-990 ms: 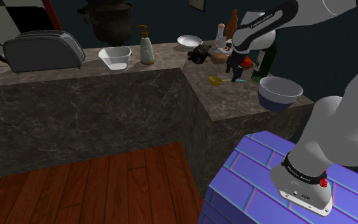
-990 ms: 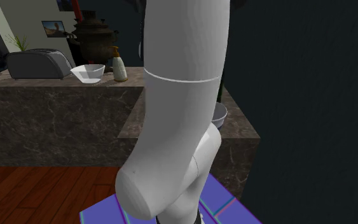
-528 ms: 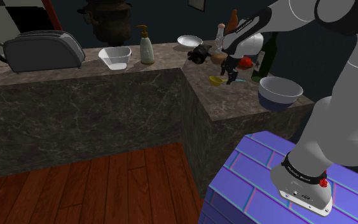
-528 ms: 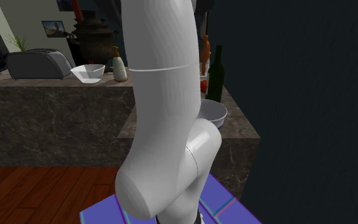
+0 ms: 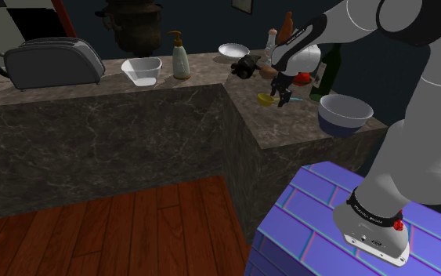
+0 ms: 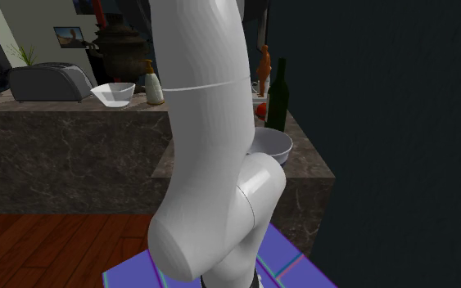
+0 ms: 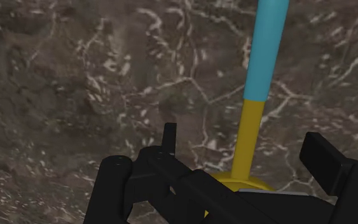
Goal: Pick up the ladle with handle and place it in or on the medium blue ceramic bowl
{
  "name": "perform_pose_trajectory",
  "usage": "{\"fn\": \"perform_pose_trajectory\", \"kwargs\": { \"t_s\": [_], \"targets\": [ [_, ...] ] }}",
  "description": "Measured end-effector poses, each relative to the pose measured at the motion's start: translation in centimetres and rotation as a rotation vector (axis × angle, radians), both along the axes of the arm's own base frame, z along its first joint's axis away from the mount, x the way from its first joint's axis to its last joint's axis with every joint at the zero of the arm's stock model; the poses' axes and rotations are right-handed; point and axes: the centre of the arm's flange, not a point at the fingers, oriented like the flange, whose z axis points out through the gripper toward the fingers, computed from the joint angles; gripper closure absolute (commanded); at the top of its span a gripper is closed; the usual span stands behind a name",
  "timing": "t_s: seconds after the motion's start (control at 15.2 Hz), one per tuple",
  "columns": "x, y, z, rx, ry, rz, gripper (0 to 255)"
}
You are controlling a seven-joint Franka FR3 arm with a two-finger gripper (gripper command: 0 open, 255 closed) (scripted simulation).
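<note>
Yellow-and-blue ladle flat on marble counter, handle pointing away from hand

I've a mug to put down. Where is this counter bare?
Bare counter lies between the soap bottle and the small white dish, and at the near corner below the ladle in the shoulder view. It is crowded around the gripper, by the green bottle.

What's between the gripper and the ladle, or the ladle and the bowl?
Nothing visible. The open gripper is right above the ladle. From ladle to bowl the counter is bare; the bottle stands behind that line.
</note>
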Motion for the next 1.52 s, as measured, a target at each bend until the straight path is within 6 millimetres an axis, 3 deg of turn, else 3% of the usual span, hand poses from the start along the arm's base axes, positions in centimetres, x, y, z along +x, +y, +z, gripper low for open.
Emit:
{"fn": "perform_pose_trajectory", "kwargs": {
  "t_s": [0.07,0.13,0.86,1.52],
  "targets": [
    [0.0,0.0,0.0,0.0,0.0,0.0,0],
    [0.0,0.0,0.0,0.0,0.0,0.0,255],
    [0.0,0.0,0.2,0.001,0.0,0.0,255],
    [0.1,0.0,5.2,0.0,-0.001,0.0,255]
  ]
}}
